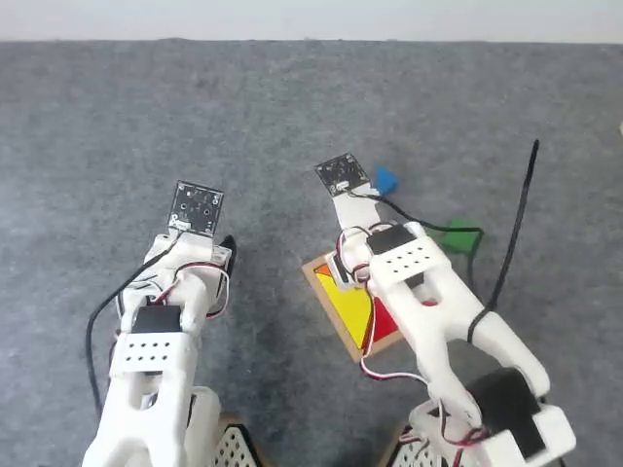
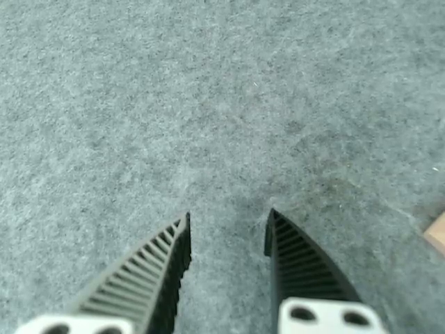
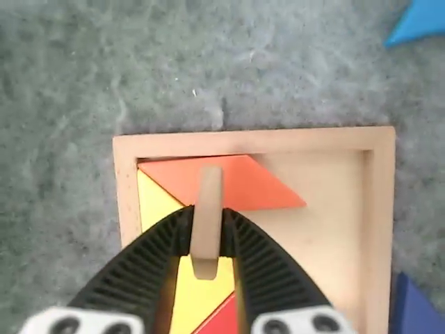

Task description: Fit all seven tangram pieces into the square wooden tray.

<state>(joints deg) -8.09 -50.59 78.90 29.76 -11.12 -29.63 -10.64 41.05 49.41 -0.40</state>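
Right wrist view: your right claw pinches one tan piece above three pieces in the tray. Left claw is part open.

Reference: tray.
In tray: parallelogram flat against the far rim, at the far-left corner. Triangle along the left rim, touching the parallelogram. Second triangle to its right, toward the near side.
Over tray: right gripper clamped on held piece, which stands on edge above the parallelogram and triangle.
Outside tray: far piece beyond it; right piece to its right; rim piece just outside the rim.
Left gripper: well left of tray.
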